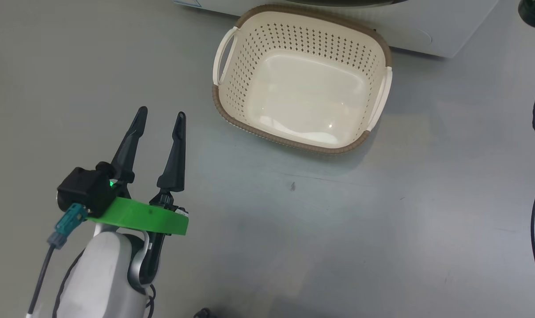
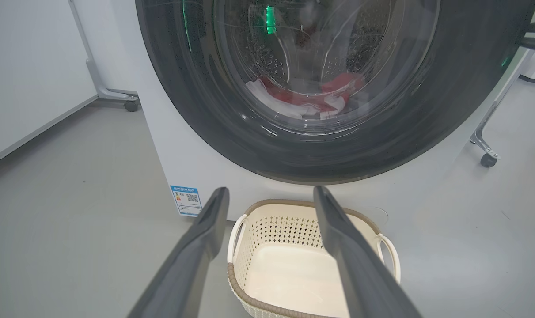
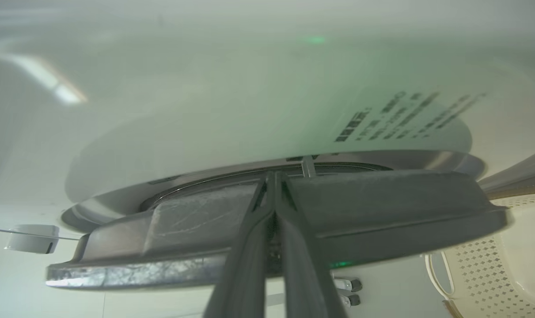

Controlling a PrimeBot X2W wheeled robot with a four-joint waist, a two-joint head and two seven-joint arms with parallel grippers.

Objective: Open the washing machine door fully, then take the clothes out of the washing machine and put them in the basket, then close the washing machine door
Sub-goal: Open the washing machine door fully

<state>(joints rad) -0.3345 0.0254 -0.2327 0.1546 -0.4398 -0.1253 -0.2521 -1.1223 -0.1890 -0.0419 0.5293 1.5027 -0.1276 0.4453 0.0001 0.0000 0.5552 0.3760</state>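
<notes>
Head view first: one basket, cream, perforated, brown woven-look rim, two loop handles, sitting on the grey floor and holding nothing at all. Just behind it, along the top edge, a strip of the white washing machine. Down at lower left, the left gripper, two dark fingers spread wide, gripping nothing, hanging above bare floor well short of the basket. Over to the left wrist view: looking out between those two spread fingers straight at the washing machine door, one big round door, broad glossy black rim around bulging clear glass. Through the glass, down in the bottom of the dimpled steel drum, the clothes: red with white trim, bunched together, number of pieces impossible to count from here. One small blue sticker low on the white front, left of the basket, and the basket itself on the floor right beneath the door, close against the machine, likewise with nothing in it. Now the right wrist view: right gripper, two fingers pressed tight together, nothing pinched between them, tips right up at the door's edge, seen side-on as a grey band against the white front; touching or just short, cannot tell. A corner of the basket at lower right.
</notes>
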